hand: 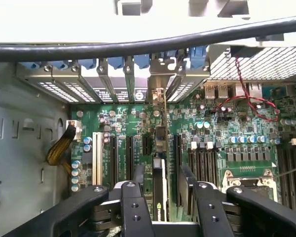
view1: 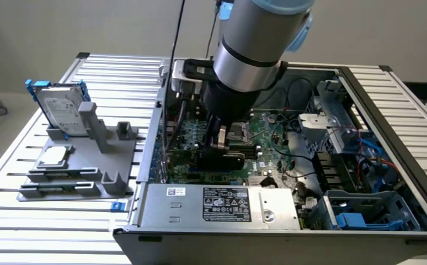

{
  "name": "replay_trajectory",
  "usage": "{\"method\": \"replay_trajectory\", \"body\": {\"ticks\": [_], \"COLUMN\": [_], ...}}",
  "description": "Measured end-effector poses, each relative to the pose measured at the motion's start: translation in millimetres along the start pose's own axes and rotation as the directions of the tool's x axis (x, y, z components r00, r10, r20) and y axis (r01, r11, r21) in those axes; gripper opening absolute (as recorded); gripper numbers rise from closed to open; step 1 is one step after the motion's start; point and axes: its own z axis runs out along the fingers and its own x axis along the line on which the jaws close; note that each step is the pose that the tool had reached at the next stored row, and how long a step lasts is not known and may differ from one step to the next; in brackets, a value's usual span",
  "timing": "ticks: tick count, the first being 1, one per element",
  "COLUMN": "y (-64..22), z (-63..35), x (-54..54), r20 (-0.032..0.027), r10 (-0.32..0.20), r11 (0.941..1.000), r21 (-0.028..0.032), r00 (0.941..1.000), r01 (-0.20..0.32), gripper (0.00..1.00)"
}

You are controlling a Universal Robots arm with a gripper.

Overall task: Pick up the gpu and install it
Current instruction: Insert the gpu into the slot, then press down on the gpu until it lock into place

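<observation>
Wrist view: we see the pincer [hand: 163, 180] spread wide, holding nothing; the gpu [hand: 160, 190] stands edge-on between its fingers, upright in a motherboard [hand: 212, 133] slot, apart from both.

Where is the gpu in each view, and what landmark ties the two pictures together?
Exterior view: the gpu is near the picture's middle, black cover showing, upright on the motherboard.
Wrist view: the gpu is seen edge-on inside the open gripper, standing in a slot.
Shared landmark: the green motherboard.
</observation>
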Motion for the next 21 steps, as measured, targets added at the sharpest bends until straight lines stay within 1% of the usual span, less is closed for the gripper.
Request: {"method": "replay_trajectory", "body": {"ticks": [2, 3, 4, 5, 6, 7, 8, 9, 21], "y": [0.2, 0.3, 0.4, 0.5, 0.7, 0.7, 0.7, 0.7, 0.8], "z": [-0.9, -1.2, -1.6, -2.2, -2.8, -3.1, -3.1, -3.1, -3.2], "x": [-0.1, -0.2, -0.3, -0.4, -0.4, -0.4, -0.4, -0.4, -0.4], "r20": [0.0002, 0.0002, 0.0001, 0.0000, 0.0000, 0.0002, 0.0003, 0.0003, 0.0000], "r10": [0.000, 0.000, 0.000, 0.000, 0.000, 0.000, 0.000, 0.000, 0.000], "r11": [1.0000, 1.0000, 1.0000, 1.0000, 1.0000, 1.0000, 1.0000, 1.0000, 1.0000], "r21": [0.0000, 0.0001, 0.0000, 0.0000, 0.0000, 0.0001, 0.0001, 0.0001, 0.0000], "r00": [1.0000, 1.0000, 1.0000, 1.0000, 1.0000, 1.0000, 1.0000, 1.0000, 1.0000], "r01": [0.000, 0.000, 0.000, 0.000, 0.000, 0.000, 0.000, 0.000, 0.000], "gripper": [0.40, 0.33, 0.33, 0.26, 0.26, 0.15, 0.15, 0.11, 0.11]}}
